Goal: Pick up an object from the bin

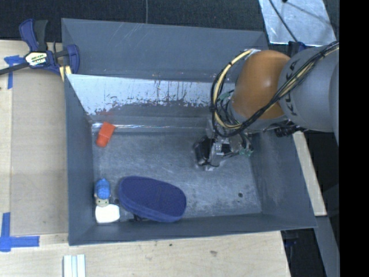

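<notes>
My gripper (209,157) hangs low over the bare floor in the right half of the bin, beneath the arm's orange cover. Nothing shows between its fingers. A large dark blue oval pouch (152,198) lies at the bin's front, left of the gripper and well apart from it. Beside the pouch, in the front left corner, sits a small white piece with a blue top (105,203). A small orange block (105,134) rests near the back left wall.
The arm and its cables come in from the right over the bin's right wall. The sloped back wall stands close behind the gripper.
</notes>
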`<state>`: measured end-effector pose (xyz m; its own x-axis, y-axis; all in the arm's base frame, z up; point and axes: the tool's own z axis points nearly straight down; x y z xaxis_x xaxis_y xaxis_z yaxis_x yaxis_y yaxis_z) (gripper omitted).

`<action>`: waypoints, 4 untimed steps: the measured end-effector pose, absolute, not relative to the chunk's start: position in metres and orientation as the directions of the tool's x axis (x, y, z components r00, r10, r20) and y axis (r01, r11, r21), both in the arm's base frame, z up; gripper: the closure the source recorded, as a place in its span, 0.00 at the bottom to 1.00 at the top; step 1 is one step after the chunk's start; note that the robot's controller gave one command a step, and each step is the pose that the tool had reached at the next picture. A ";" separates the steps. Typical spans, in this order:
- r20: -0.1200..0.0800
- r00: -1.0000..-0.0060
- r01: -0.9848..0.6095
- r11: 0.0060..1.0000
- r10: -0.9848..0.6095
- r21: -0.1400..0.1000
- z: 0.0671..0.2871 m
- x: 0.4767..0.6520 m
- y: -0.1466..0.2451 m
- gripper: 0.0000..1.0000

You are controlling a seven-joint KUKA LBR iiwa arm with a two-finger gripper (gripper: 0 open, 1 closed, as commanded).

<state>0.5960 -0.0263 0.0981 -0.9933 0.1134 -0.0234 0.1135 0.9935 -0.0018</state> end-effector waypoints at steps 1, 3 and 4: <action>-0.012 -0.996 0.090 0.996 0.090 -0.002 0.199 0.578 -0.062 1.00; -0.002 -0.937 0.349 0.937 0.349 0.007 0.093 0.580 -0.066 1.00; -0.013 -0.948 0.319 0.948 0.319 0.002 0.170 0.589 -0.083 1.00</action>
<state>0.5888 -0.0831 0.1704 -0.9477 0.3188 -0.0131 0.3188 0.9478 0.0020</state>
